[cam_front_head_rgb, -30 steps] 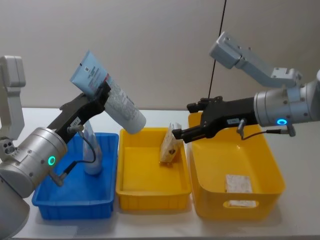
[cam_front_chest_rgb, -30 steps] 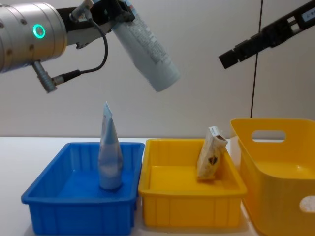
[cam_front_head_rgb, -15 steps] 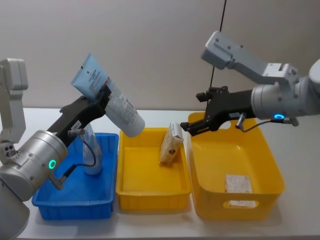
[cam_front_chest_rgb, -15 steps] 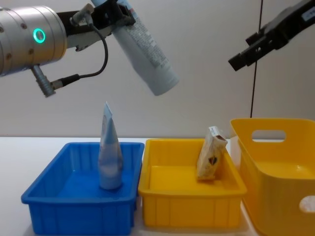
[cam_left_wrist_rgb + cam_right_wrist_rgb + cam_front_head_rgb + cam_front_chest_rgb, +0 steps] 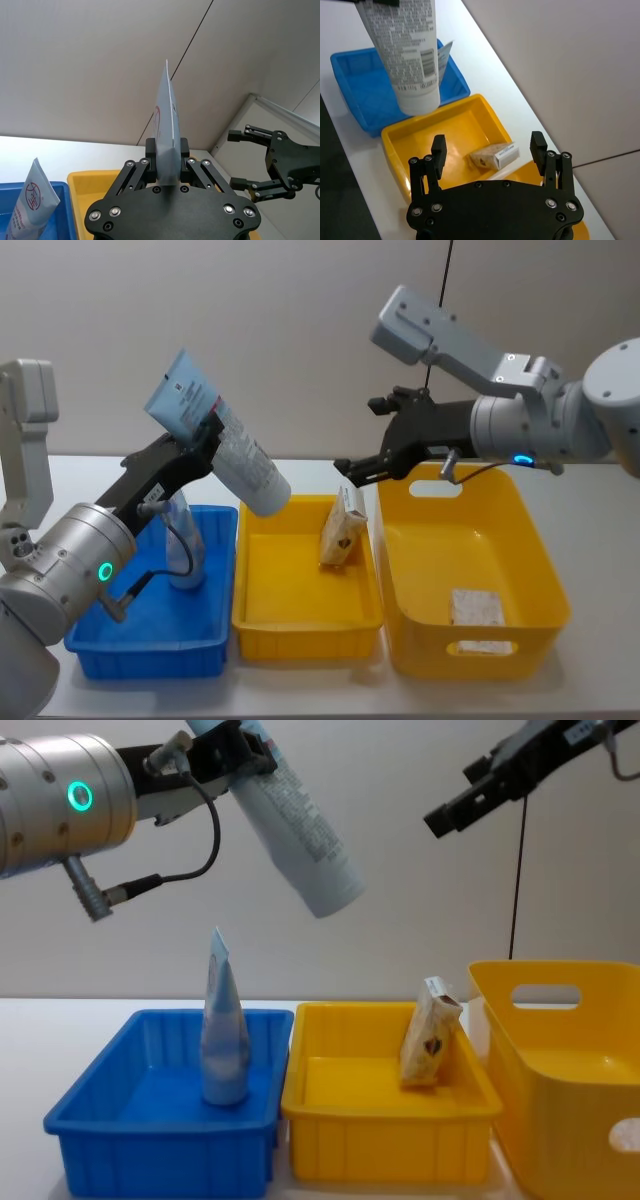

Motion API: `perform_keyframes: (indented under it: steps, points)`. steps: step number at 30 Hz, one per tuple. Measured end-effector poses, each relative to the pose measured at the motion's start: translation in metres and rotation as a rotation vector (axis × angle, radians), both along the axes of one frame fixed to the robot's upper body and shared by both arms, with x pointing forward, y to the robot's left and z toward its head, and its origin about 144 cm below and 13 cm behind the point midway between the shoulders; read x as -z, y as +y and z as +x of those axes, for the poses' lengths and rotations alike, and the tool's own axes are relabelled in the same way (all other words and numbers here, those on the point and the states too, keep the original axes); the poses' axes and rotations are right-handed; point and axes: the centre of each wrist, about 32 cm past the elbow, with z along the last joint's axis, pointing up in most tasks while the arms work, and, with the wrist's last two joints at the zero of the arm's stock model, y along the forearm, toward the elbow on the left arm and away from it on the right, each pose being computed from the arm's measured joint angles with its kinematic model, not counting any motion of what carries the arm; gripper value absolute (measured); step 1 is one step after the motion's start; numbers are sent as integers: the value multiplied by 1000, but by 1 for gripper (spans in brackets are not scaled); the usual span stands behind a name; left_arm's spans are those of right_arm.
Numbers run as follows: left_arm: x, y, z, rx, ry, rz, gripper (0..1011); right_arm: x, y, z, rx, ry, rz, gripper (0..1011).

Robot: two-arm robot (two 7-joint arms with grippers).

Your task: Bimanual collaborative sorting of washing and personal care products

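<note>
Against grey wall point(image 5: 300, 330), left gripper point(image 5: 207, 428) clamps tube point(image 5: 240, 458) aloft; right gripper point(image 5: 354, 436) spread wide

Robotics lab, bare grey wall point(image 5: 300, 330), white table point(image 5: 600, 540), blue bin point(image 5: 145, 655), yellow bins point(image 5: 305, 640) alongside

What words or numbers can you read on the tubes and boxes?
No text can be read.
Squeeze tube held up by the left gripper: small print and a barcode, too small.
Standing tube in the blue bin: red round mark, blurred.
Carton in the small yellow bin, below the open right gripper: dark logo, unreadable.
</note>
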Motion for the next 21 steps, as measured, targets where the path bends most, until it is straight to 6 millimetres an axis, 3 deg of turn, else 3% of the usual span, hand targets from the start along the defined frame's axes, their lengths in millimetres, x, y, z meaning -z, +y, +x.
perform_keyframes:
  steps: [21]
  points:
    - [-1, -2, 2, 8, -9, -1, 222, 0, 10, 14, -109, 51, 102, 1004]
